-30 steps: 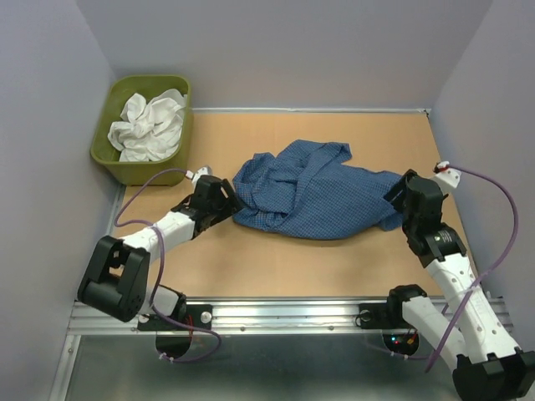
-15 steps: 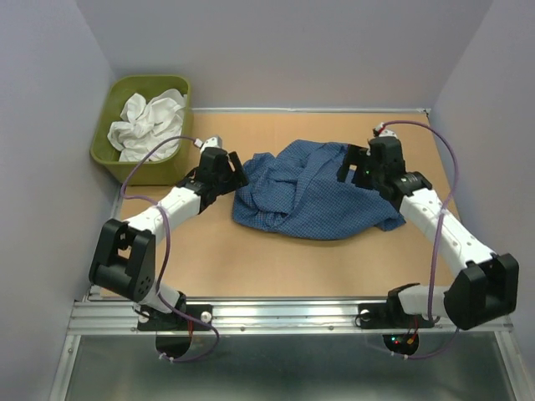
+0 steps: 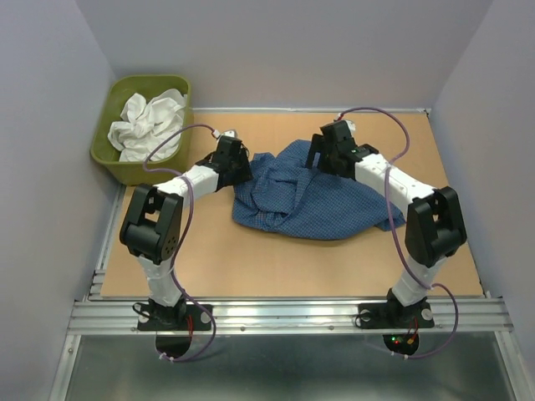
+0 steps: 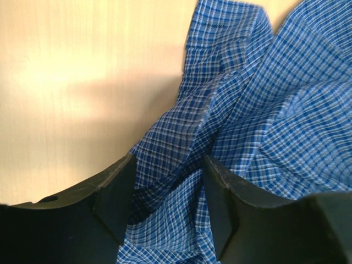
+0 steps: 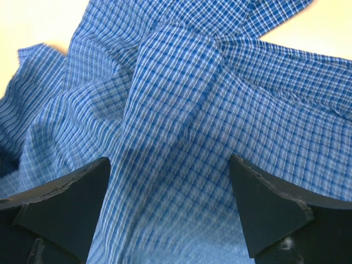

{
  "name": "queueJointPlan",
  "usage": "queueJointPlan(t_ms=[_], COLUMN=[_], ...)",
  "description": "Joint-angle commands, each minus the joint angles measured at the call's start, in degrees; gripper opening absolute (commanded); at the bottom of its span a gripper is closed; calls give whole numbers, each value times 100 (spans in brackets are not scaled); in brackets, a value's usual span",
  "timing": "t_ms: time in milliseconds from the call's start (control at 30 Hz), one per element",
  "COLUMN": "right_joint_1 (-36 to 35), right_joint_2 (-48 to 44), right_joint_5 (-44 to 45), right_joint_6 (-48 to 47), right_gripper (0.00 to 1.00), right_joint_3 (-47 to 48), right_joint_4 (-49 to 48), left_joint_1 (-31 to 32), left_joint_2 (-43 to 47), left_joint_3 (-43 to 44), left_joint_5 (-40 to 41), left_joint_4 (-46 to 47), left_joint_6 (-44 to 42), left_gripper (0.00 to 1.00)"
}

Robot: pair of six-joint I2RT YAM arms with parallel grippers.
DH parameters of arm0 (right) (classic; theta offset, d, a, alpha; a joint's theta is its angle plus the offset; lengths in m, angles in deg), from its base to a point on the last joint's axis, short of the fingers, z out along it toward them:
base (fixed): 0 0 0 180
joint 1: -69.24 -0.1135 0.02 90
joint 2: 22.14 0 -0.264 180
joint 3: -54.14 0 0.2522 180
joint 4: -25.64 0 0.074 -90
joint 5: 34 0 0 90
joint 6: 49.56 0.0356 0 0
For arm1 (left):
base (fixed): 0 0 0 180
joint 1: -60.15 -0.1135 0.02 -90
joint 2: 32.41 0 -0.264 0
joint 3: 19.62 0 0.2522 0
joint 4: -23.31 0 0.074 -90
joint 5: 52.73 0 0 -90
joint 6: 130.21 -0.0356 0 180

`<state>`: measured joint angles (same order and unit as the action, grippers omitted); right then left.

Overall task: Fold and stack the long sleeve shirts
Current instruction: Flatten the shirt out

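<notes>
On the worktop [image 3: 251, 259] we are just beginning: the blue shirt [image 3: 309, 196] is lying crumpled, left end effector [image 4: 168, 181] parted astride a fold, right end effector [image 3: 322, 154] gaping over it, white shirt [image 3: 150, 121] sitting in the tub [image 3: 109, 159].

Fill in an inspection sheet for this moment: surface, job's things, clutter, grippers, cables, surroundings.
Surface: tan tabletop, no spills or marks seen.
Job's things: blue checked shirt crumpled mid-table, not folded; white garment bunched inside the olive-green tub at the far left corner.
Clutter: nothing seen apart from the tub.
Grippers: left gripper open, astride a fold at the shirt's left edge; right gripper wide open above the shirt's far part, holding nothing.
Cables: purple cables loop off both arms; the left one crosses in front of the tub.
Surroundings: plain pale walls on three sides, metal rail at the near edge.
</notes>
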<state>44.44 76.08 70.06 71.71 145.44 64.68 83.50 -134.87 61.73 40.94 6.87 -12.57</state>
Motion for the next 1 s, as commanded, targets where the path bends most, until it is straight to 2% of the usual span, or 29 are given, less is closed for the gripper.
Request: queueJointPlan(t_ms=[0, 67, 133, 167, 200, 267, 300, 333, 400, 733, 867, 967], right_joint_1=[-34, -34, -34, -34, -34, -34, -25, -25, 1, 133, 133, 124], right_joint_2=[426, 680, 786, 787, 743, 629, 463, 392, 173, -2287, -3831, -4520], right_joint_5=[395, 387, 474, 544, 614, 938, 1053, 1150, 1327, 1758, 1521, 1319], right_joint_6=[310, 336, 380, 389, 389, 302, 249, 196, 47, -68, -94, -147], right_gripper=[91, 87, 76, 68, 51, 32, 18, 10, 1, 1, 0, 1], right_joint_3=[700, 780, 807, 781, 754, 641, 605, 561, 359, -1142, -1670, -2004], right_joint_4=[-111, -111, -111, -111, -111, -111, -111, -111, -102, -102, -58, -32], left_joint_1=[-24, -24, -24, -24, -24, -24, -33, -59, -103, -604, -630, -657], left_joint_2=[-55, -143, -196, -205, -205, -213, -214, -222, -231, 138, 401, 568], left_joint_3=[298, 307, 316, 316, 325, 360, 377, 395, 448, 369, 395, 439], left_joint_5=[-67, -85, -94, -76, -59, 47, 90, 152, 153, 188, 214, 162], left_joint_4=[-84, -75, -58, -57, -40, -31, -31, -31, -40, -5, 30, 144], left_joint_6=[-127, -101, -66, -66, -57, -39, -48, -39, 22, 444, 576, 786], left_gripper=[57, 52, 38, 38, 27, 15, 5, 0, 0, 0, 0, 0])
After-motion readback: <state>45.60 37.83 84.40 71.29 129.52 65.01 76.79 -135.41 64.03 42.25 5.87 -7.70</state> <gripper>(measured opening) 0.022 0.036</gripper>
